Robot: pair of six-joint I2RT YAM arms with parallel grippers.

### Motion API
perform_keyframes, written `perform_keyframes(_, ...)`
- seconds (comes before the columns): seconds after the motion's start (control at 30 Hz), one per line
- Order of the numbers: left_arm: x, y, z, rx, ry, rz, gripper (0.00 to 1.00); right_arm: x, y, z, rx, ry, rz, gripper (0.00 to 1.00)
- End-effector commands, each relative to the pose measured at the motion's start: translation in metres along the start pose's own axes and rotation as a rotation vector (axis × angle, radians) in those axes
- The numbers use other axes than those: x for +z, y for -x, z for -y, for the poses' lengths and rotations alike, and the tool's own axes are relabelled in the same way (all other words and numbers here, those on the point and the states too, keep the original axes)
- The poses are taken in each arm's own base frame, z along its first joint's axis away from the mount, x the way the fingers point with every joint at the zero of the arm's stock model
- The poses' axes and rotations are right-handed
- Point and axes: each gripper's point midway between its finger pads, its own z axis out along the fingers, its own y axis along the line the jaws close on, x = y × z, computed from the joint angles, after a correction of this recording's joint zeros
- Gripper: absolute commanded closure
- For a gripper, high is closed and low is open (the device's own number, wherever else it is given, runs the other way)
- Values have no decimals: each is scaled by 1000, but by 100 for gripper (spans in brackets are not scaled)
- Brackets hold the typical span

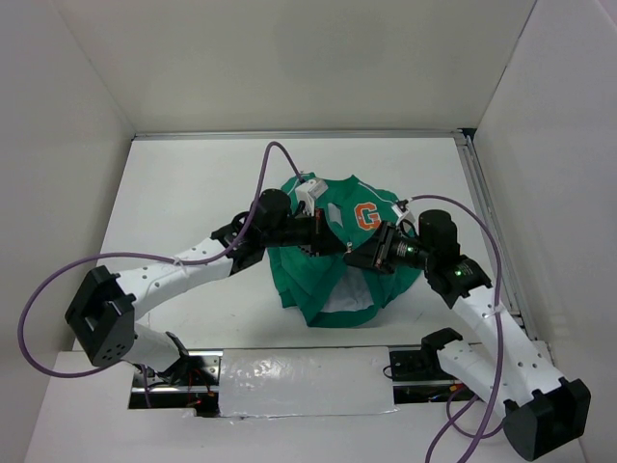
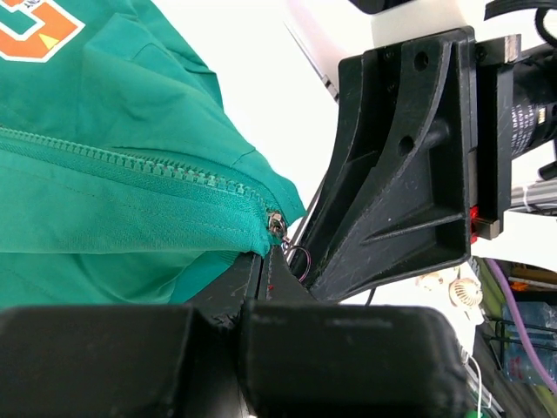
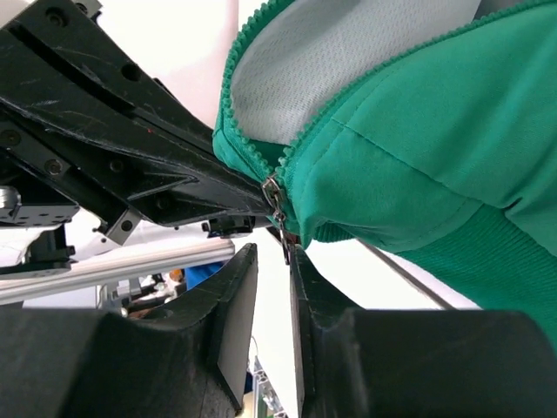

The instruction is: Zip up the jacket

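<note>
The green jacket (image 1: 307,282) lies mid-table with its orange "G" patch (image 1: 366,216) facing up. My left gripper (image 1: 324,235) and right gripper (image 1: 353,254) meet over its middle. In the left wrist view the left gripper (image 2: 264,261) is shut, its tips pinching the jacket (image 2: 104,218) edge just below the zipper slider (image 2: 277,225). In the right wrist view the right gripper (image 3: 272,257) is narrowly open. The slider (image 3: 272,190) and its hanging pull tab (image 3: 284,242) sit at the fingertips, the tab against one finger. Pale lining (image 3: 348,52) shows above the open teeth.
White walls enclose the table on three sides. An aluminium rail (image 1: 487,222) runs along the right side. A shiny strip (image 1: 299,381) lies at the near edge between the arm bases. Purple cables (image 1: 275,154) loop over both arms.
</note>
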Motion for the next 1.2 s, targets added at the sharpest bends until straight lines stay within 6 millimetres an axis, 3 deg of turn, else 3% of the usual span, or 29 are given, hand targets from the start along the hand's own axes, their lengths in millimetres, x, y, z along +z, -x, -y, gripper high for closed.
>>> perform_keyframes(0.0,-9,21,32,31,-96,75,100,0,9,-14,-46,65,45,71)
perform_keyframes(0.17,-11,15,39,31,-116,66,100,2,12,-10,-44,63,69,79)
perform_keyframes(0.2,-10,14,39,32,-114,61,100,2,14,-9,-46,59,81,84)
perform_keyframes(0.23,-10,13,39,32,-110,61,100,2,15,-9,-46,58,91,99)
perform_keyframes(0.27,-9,13,38,36,-103,63,100,0,18,-10,-46,54,112,100)
perform_keyframes(0.4,-4,7,23,14,-35,38,100,-11,17,-31,-56,80,106,100)
perform_keyframes(0.63,0,-3,5,0,41,12,100,-13,9,-40,51,72,21,100)
perform_keyframes(0.97,-4,-21,13,103,-36,-61,100,-15,53,-37,44,-7,209,100)
perform_keyframes(1.03,-5,-27,13,94,-40,-91,100,-18,60,-48,8,9,220,100)
perform_keyframes(1.17,-2,-24,5,88,7,-103,100,-14,60,-50,-26,5,177,100)
